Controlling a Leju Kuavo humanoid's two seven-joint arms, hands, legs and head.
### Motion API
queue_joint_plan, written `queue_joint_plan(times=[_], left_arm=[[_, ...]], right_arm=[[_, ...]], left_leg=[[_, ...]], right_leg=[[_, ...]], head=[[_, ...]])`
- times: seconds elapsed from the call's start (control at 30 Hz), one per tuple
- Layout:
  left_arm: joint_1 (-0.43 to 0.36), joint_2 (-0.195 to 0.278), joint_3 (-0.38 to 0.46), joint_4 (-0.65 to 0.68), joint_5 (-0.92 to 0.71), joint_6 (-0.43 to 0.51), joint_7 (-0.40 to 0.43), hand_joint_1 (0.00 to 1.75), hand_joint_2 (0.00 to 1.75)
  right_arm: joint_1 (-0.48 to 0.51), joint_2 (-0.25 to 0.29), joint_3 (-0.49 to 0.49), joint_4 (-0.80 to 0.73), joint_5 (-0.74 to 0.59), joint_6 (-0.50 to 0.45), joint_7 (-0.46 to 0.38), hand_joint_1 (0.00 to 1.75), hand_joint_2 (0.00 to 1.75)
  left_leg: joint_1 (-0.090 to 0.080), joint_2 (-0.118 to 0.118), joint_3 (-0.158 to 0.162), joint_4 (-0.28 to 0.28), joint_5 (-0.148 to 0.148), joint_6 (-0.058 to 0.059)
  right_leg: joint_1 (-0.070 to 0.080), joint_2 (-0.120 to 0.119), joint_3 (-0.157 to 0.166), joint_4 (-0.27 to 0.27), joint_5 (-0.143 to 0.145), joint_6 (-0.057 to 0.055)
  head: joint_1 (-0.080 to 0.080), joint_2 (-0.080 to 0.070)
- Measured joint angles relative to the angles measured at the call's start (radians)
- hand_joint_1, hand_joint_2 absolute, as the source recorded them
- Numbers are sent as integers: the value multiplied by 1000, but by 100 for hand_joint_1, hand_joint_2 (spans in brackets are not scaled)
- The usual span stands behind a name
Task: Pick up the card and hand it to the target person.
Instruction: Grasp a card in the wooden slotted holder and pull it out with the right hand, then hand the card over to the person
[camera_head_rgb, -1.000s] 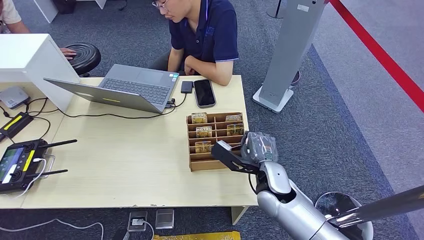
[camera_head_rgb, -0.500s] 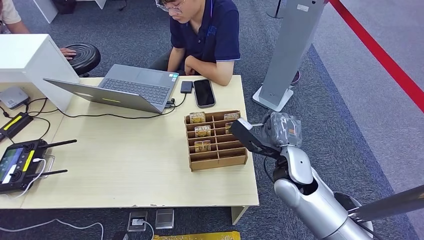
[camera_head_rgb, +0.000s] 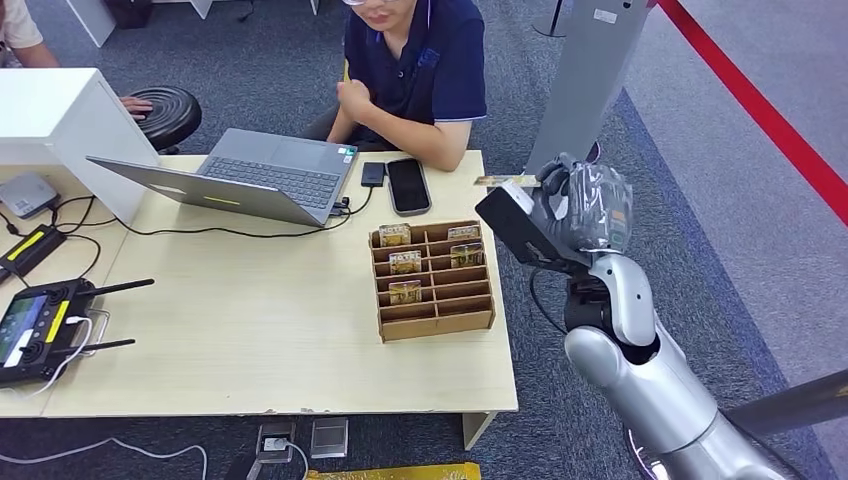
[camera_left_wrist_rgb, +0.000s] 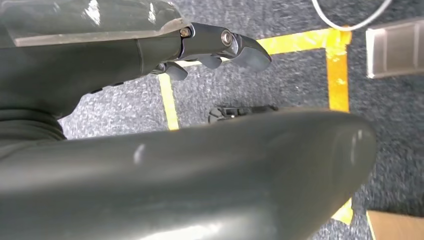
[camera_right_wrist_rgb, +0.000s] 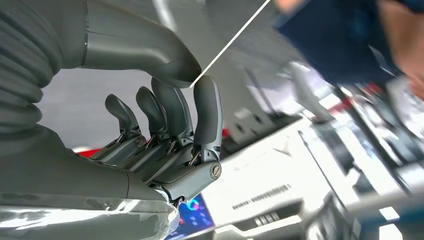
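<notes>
Card (camera_head_rgb: 505, 181) pinched by right hand (camera_head_rgb: 580, 205), held flat twd person (camera_head_rgb: 415, 70), likely for easy taking. Left hand (camera_left_wrist_rgb: 220, 45) curled, empty.

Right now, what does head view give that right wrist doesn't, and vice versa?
Head view alone: the table, the organizer with more cards in its slots, the laptop, the phone, and the right hand raised past the table's far right corner. Right wrist alone: the grip up close, the card edge-on, pinched between thumb and fingertip. Both: the right hand holding the card out toward the person in the dark blue shirt.
</notes>
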Motion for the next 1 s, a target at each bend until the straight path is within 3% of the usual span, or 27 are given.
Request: queue_joint_plan(times=[0.1, 0.23, 0.47, 0.73, 0.87, 0.9, 0.97, 1.0], left_arm=[[-19, -4, -8, 0, -9, -7, 6, 0, 0], [-32, -11, -17, 0, -12, -10, 14, 0, 0], [-35, -15, -25, 0, -12, -9, 16, 0, 0], [-31, -15, -28, 0, -1, 0, 18, 0, 0], [-27, -15, -28, 0, 2, 0, 16, 0, 175], [-27, -15, -28, 0, 3, 0, 14, 0, 175], [-26, -15, -28, 0, 3, -2, 7, 0, 87], [-25, -15, -28, 0, 2, -4, 5, 0, 44]], right_arm=[[-73, 30, 28, 102, -9, -109, -62, 147, 175], [-155, 75, 57, 253, -8, -174, -92, 147, 175], [-233, 134, 88, 444, -10, -204, -108, 147, 175], [-267, 176, 109, 543, -33, -224, -131, 147, 175], [-280, 195, 121, 583, -40, -224, -132, 107, 175], [-284, 199, 125, 593, -40, -224, -132, 99, 175], [-292, 207, 130, 614, -41, -224, -132, 74, 175], [-295, 209, 132, 621, -42, -224, -132, 51, 175]], left_leg=[[0, 0, 0, 0, 0, 0], [0, -1, -1, 0, 0, 0], [0, -1, -1, 0, 0, 0], [0, -1, -1, 0, 0, 0], [0, -1, -1, 0, 0, 0], [0, -1, -1, 0, 0, 0], [0, -1, -1, 0, 0, 0], [0, -1, -1, 0, 0, 0]], right_leg=[[0, 0, 0, 0, 0, 0], [0, -1, 0, 0, 0, 0], [0, -1, -1, 0, 0, 0], [0, -1, -1, 0, 0, 0], [0, -1, -1, 0, 0, 0], [0, -1, -1, 0, 0, 0], [0, -1, -1, 0, 0, 0], [0, -1, -1, 0, 0, 0]], head=[[1, 0], [1, 0], [1, 0], [1, 0], [1, 0], [1, 0], [1, 0], [1, 0]])
